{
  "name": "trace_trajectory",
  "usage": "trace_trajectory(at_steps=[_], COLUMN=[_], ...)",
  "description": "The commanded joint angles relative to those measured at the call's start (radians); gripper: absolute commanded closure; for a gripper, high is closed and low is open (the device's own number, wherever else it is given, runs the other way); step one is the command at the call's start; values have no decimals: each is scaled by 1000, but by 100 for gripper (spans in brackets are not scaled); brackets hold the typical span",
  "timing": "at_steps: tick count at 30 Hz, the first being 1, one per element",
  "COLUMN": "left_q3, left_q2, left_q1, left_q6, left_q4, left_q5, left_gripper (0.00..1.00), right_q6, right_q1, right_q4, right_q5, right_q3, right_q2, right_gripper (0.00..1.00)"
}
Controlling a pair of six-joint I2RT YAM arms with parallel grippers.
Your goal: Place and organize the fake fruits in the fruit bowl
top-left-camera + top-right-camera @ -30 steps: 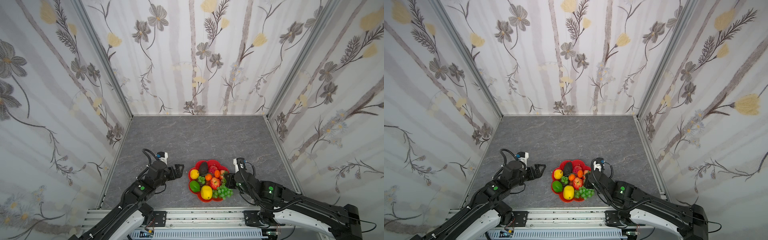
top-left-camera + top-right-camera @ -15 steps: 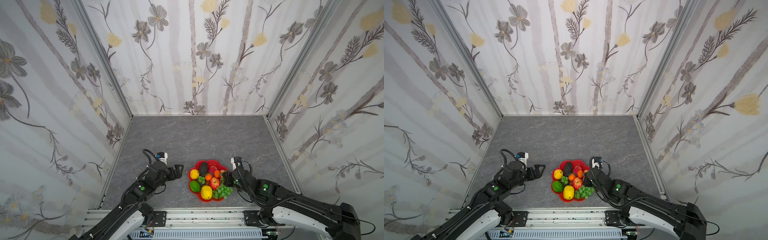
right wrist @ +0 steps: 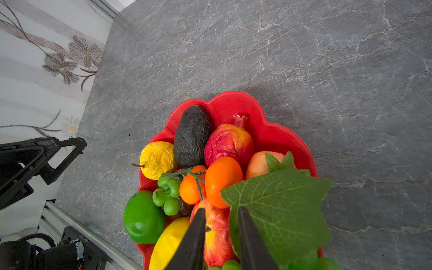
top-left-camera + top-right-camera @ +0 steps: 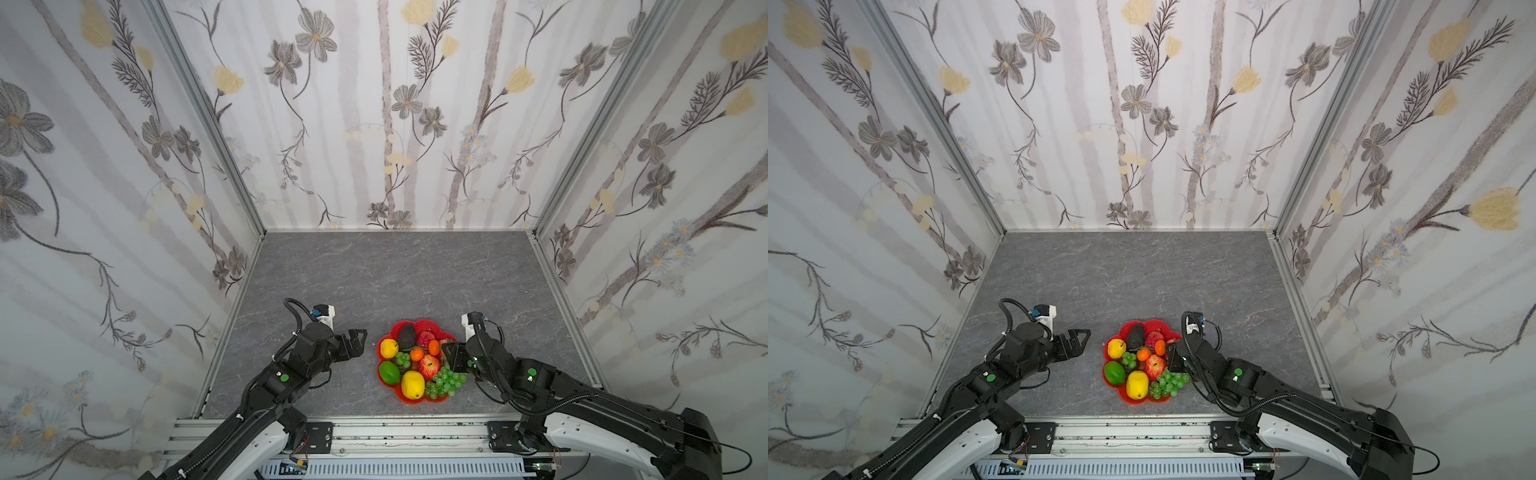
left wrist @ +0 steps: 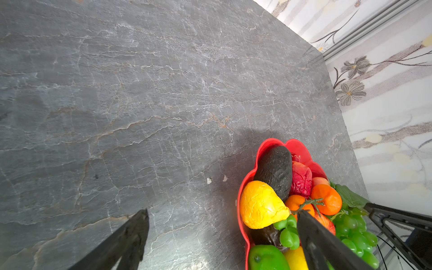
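The red scalloped fruit bowl [image 4: 434,324] [image 4: 1152,322] sits near the table's front edge, piled with fake fruits. Among them are a lemon [image 4: 412,384], lime [image 4: 389,372], apple [image 4: 430,366], green grapes [image 4: 446,382], a dark avocado [image 4: 406,336] and a pear [image 4: 389,347]. My right gripper [image 4: 446,356] [image 3: 221,210] hovers over the bowl's right side. Its jaws stand slightly apart above the apple [image 3: 217,233], beside the grape leaf [image 3: 280,210], holding nothing. My left gripper [image 4: 360,341] [image 5: 222,217] is wide open just left of the bowl, above bare table.
Two small oranges [image 3: 222,180] and a red pomegranate-like fruit [image 3: 229,140] lie in the bowl's middle. Flowered walls enclose the grey stone table [image 4: 374,270] on three sides. An aluminium rail [image 4: 395,432] runs along the front edge.
My right gripper's jaws, shut a second ago, have parted a little over the bowl. The left arm and the fruits have stayed in place.
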Motion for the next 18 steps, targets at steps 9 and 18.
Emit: trace_trajectory(at_steps=[9,18], left_q3=[51,93], left_q2=[-16,-25], left_q1=[-1,-1], left_q6=[69,173], left_q4=[-39,13], left_q5=[-87,-393], left_gripper=[0,0], right_q6=[-52,-287], right_q1=[-4,-127], right_q4=[-93,-186], right_q5=[77,226], right_q3=[73,226], right_q2=[-44,-99], right_gripper=[35,9])
